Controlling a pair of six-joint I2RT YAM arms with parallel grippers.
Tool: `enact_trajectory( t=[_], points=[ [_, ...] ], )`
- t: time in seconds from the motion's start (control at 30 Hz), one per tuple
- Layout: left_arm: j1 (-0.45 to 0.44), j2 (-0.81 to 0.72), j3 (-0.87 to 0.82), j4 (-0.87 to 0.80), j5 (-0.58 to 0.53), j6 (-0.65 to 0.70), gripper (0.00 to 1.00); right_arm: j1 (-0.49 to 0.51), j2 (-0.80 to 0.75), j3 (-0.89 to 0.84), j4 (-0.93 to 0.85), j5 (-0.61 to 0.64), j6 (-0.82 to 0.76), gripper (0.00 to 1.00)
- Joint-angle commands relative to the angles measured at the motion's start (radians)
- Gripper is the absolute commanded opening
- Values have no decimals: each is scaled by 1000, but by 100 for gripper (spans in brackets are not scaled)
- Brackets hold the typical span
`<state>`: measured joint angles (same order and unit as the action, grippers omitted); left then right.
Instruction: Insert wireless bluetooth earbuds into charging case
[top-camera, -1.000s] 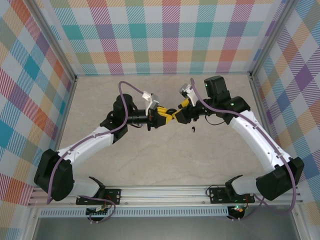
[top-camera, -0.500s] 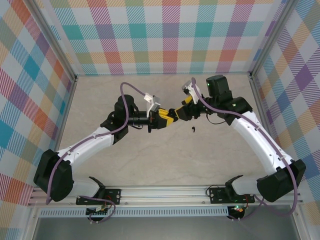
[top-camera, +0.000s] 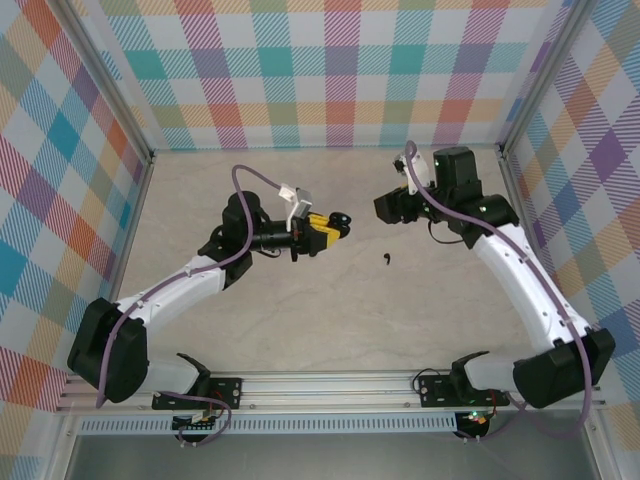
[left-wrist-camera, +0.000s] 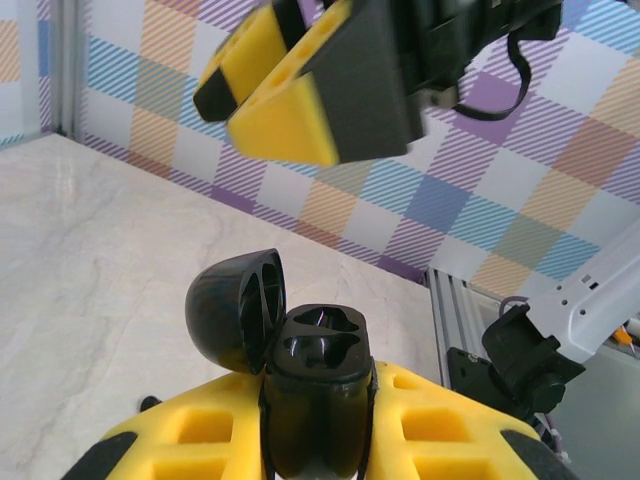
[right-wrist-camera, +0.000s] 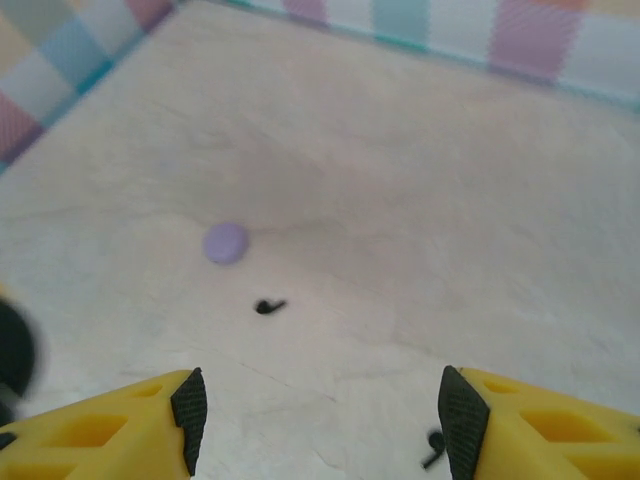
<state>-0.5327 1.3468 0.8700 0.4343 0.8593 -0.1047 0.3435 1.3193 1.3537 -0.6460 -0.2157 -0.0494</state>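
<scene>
- The right gripper (right-wrist-camera: 320, 415) has drawn back. One second ago its fingers met the left gripper (top-camera: 322, 230) in the middle of the table (top-camera: 300, 310); now the two are well apart, and it sits more to the right side.
- Its jaws stand open and there is nothing between them.
- The left gripper has stayed closed around the black charging case (left-wrist-camera: 318, 385) and holds it up above the table, with the opening toward the right arm.
- The lid (left-wrist-camera: 232, 312) of the case is tilted back, so both wells are open. They are dark, and I cannot tell if a bud already sits inside.
- One black earbud (top-camera: 386, 260) lies on the table in the same place as before, between the arms and to the right of the case.
- The right wrist view shows a small black piece (right-wrist-camera: 266, 306) near a lilac disc (right-wrist-camera: 226, 242).
- My judgement: the work at the case is finished for now, and the empty right gripper must next go down for a loose earbud.
</scene>
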Motion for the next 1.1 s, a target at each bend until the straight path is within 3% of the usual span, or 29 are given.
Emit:
enact_trajectory(
  t=[0.0,0.47,1.07],
  points=[
    [13,-33,-13,72,4,-42,10,-32,113,10,-102,131,99,65],
    [13,-160,-83,-22,-48,-50,10,-54,468,15,-147,100,210,55],
    [12,-170,-95,-47,-62,-56,10,-48,649,58,-193,91,290,51]
  ],
)
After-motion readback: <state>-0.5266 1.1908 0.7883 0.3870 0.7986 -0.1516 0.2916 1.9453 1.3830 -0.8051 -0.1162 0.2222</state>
